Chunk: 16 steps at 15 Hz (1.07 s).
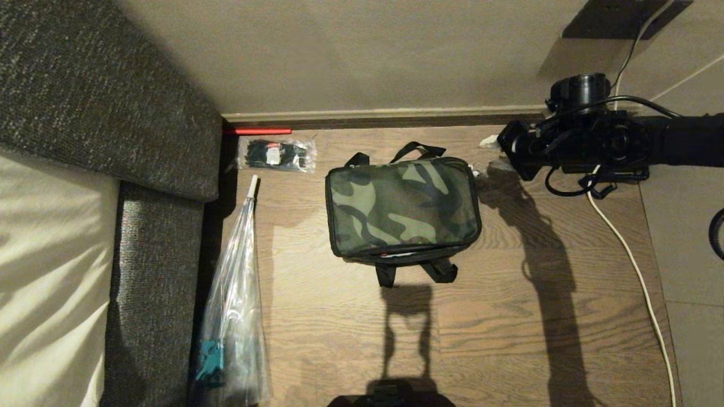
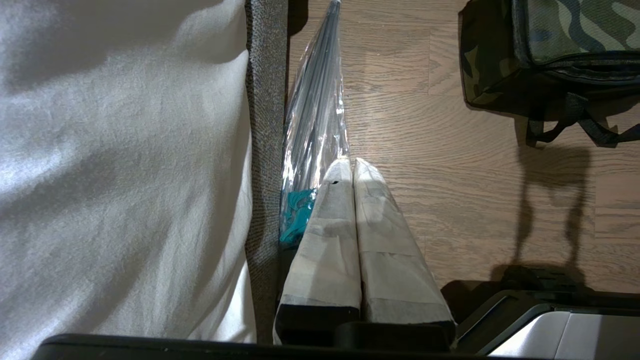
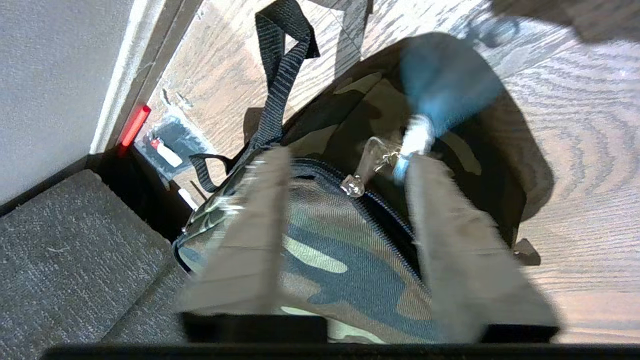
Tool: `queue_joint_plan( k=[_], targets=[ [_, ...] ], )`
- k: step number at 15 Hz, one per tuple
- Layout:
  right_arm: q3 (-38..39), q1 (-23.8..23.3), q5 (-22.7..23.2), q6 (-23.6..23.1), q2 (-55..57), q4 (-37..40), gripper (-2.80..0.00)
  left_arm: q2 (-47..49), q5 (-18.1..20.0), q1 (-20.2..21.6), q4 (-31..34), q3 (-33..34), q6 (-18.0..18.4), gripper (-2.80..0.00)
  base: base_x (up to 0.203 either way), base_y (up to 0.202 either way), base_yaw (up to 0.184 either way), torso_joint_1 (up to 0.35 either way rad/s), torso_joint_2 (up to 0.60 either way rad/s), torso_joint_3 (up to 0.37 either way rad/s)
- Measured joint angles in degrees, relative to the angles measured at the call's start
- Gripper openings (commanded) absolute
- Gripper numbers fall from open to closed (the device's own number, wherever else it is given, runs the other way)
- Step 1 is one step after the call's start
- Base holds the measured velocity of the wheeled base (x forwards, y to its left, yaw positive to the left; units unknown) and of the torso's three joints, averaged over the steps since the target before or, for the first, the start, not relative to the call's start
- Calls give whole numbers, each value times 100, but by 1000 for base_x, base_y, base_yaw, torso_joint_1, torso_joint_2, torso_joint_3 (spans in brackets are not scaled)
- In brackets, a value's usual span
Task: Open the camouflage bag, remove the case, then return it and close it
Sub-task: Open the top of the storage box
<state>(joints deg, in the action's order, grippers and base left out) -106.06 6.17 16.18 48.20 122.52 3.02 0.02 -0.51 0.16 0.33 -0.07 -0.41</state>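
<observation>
Soft camouflage bag point(image 3: 350, 260) lies on the floor directly under the right gripper point(image 3: 345, 180), whose fingers are spread and hold nothing. Fabric likely sags, so the small, slippery-looking zipper pull point(image 3: 352, 186) between the fingertips is the hold. Left gripper point(image 2: 350, 170) is parked well aside, fingers pressed together.

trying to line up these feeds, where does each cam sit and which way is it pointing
Head: high up, looking down at the floor and camouflage bag; right gripper enters beside it.
Left wrist: behind the shut left gripper, facing the wrapped umbrella by the sofa.
Right wrist: behind the open right gripper, over the bag's zipper pull.
All share the bag.
</observation>
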Motion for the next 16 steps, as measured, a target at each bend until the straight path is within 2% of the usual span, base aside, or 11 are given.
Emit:
queue_joint_plan(
  k=[2,4,6,8,11,16],
  targets=[
    [0,-29,38,-62,-58,95,0,0,2,0,0,2,0,-280,0,0,0,0,0,0],
    [157,-41,50,-349,-163,271,0,0,2,0,0,2,0,-280,0,0,0,0,0,0],
    [722,-46,159,-857,-316,417,0,0,0,0,0,2,0,-280,0,0,0,0,0,0],
    [1285,-48,511,-1228,-519,484,0,0,0,-2,0,2,0,-280,0,0,0,0,0,0],
    [1787,-36,815,-1283,-709,468,0,0,0,-2,0,5,0,-280,0,0,0,0,0,0],
    [2047,227,960,-1262,-803,444,0,0,0,-2,0,5,1,-280,0,0,0,0,0,0]
  ],
)
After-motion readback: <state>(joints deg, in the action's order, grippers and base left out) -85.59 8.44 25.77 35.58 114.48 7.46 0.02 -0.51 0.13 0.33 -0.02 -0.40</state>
